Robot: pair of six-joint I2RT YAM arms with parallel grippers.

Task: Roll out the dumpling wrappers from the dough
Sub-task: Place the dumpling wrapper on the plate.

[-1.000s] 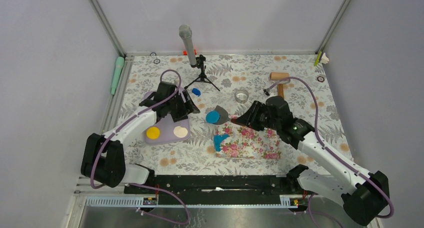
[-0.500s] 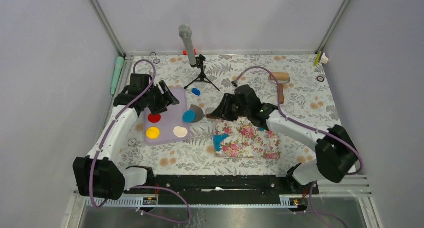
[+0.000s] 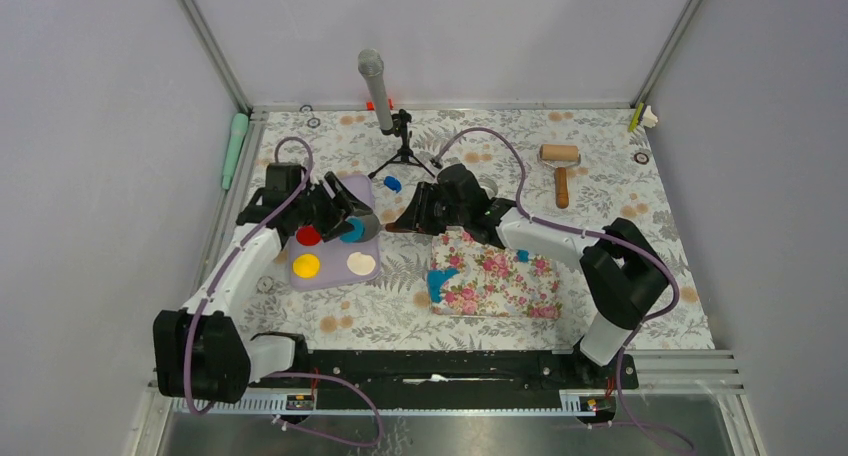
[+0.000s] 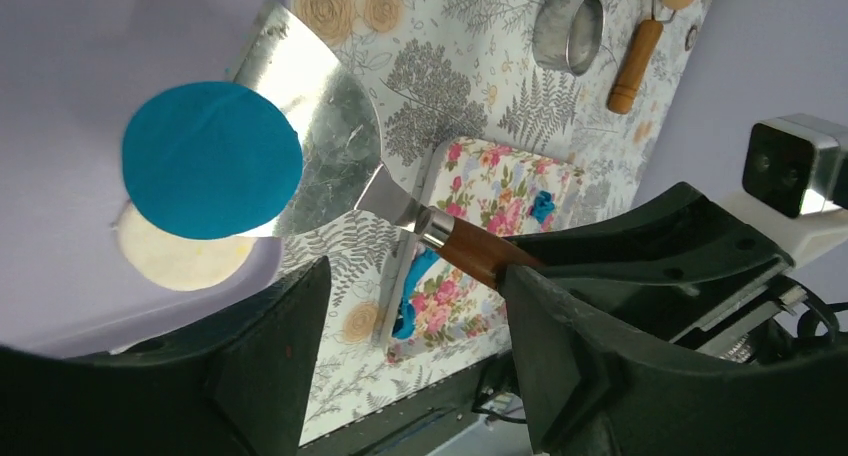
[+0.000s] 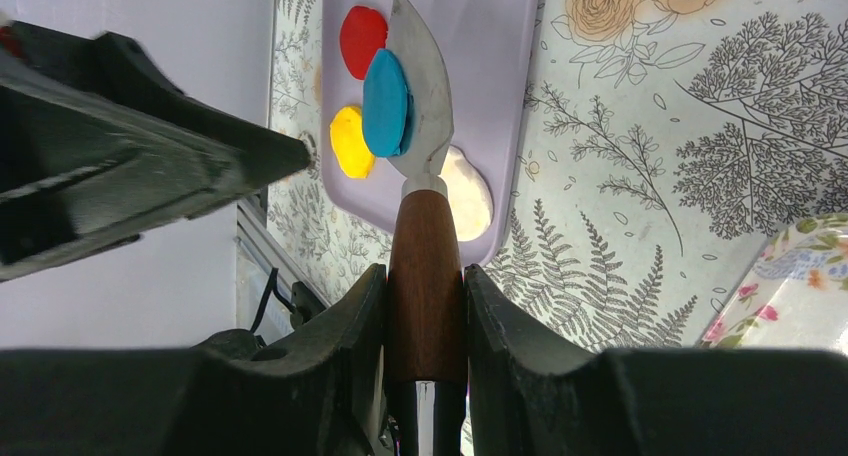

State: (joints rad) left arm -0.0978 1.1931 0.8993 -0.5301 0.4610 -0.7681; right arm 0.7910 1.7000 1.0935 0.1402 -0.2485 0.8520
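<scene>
A round blue dumpling wrapper [image 3: 353, 229] lies on a steel spatula blade [image 4: 325, 126] over the lilac tray [image 3: 335, 191]. It also shows in the left wrist view [image 4: 212, 159] and the right wrist view [image 5: 387, 103]. My right gripper [image 3: 405, 219] is shut on the spatula's wooden handle [image 5: 427, 266]. My left gripper [image 3: 338, 211] is open and empty, just above the tray beside the blade. Ragged blue dough scraps [image 3: 440, 281] lie on the floral pink mat [image 3: 500, 286]. A small blue dough lump [image 3: 392, 184] sits near the tripod.
Red [image 3: 308, 236], yellow [image 3: 306, 266] and cream [image 3: 360, 264] discs lie on the tray. A wooden roller [image 3: 560, 161] lies at the back right, with a metal ring cutter [image 4: 568, 33] nearby. A microphone on a tripod [image 3: 400, 141] stands behind the tray.
My right arm carried the spatula with the blue wrapper leftward from beside the mat to over the tray. My left arm shifted back and left, uncovering the red disc.
</scene>
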